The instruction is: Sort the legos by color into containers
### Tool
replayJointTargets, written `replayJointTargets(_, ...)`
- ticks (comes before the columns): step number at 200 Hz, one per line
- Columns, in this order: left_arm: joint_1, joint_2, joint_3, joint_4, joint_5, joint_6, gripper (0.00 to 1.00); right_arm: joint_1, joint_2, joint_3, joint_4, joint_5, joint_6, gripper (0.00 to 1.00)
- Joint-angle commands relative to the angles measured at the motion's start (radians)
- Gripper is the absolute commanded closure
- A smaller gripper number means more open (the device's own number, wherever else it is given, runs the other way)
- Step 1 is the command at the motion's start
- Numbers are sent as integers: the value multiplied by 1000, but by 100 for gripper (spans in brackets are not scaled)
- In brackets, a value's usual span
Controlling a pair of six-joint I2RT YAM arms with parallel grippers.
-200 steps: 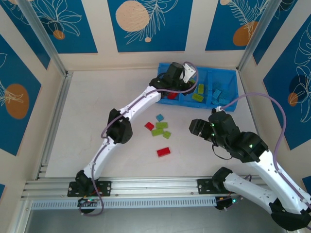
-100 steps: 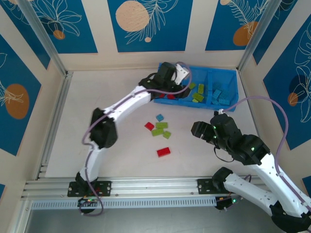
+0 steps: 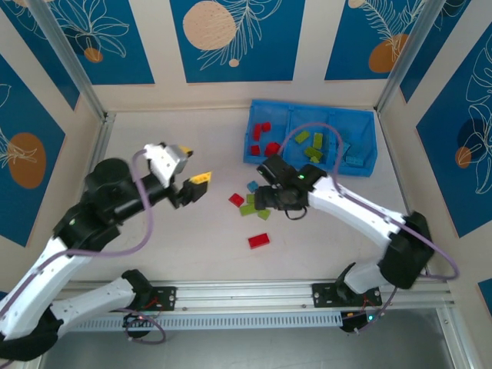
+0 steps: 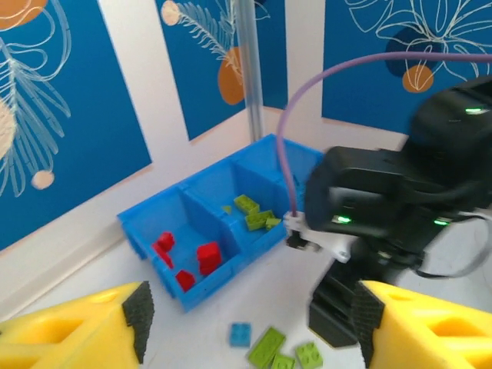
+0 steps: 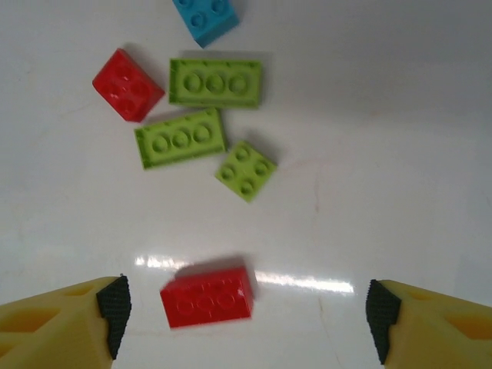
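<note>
White table (image 3: 215,146); blue floral wall panels (image 3: 261,54); aluminium rail (image 3: 246,290).

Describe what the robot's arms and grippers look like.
The left arm and right arm have white shells, black joints and a purple cable trailing along each. Small green lights glow near the right arm's wrist. The fingers are yellow with black pads.
</note>
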Motion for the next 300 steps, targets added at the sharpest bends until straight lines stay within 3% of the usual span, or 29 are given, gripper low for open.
replayJointTargets(1,-5,-60,-112,-158,-99,114,22,3,161,121,96,12,-103,14)
replayJointTargets(48,-6,-175,-315,-19,-124,130,1,-32,517,399,48,56,-280,8)
replayJointTargets(95,-6,-162,-346,56,-65,109,0,-80,646,477,-7,34,-300,10)
replayJointTargets(112,-5,-158,-356,77,-50,95,0,-96,653,451,8,14,-297,15)
replayJointTargets(139,-6,-150,-373,94,-37,79,0,-106,661,418,44,-39,-287,36)
replayJointTargets(216,-6,-166,-402,98,-32,84,0,-116,708,444,99,-80,-289,60)
replayJointTargets(245,-6,-182,-405,81,-46,93,0,-119,708,441,97,-78,-296,59)
replayJointTargets(270,-4,-194,-408,75,-52,102,0,-122,716,451,98,-67,-315,39)
replayJointTargets(287,-4,-198,-408,63,-68,111,0,-131,736,472,103,-75,-333,40)
replayJointTargets(300,-3,-201,-411,58,-83,117,0,-138,756,494,100,-76,-340,48)
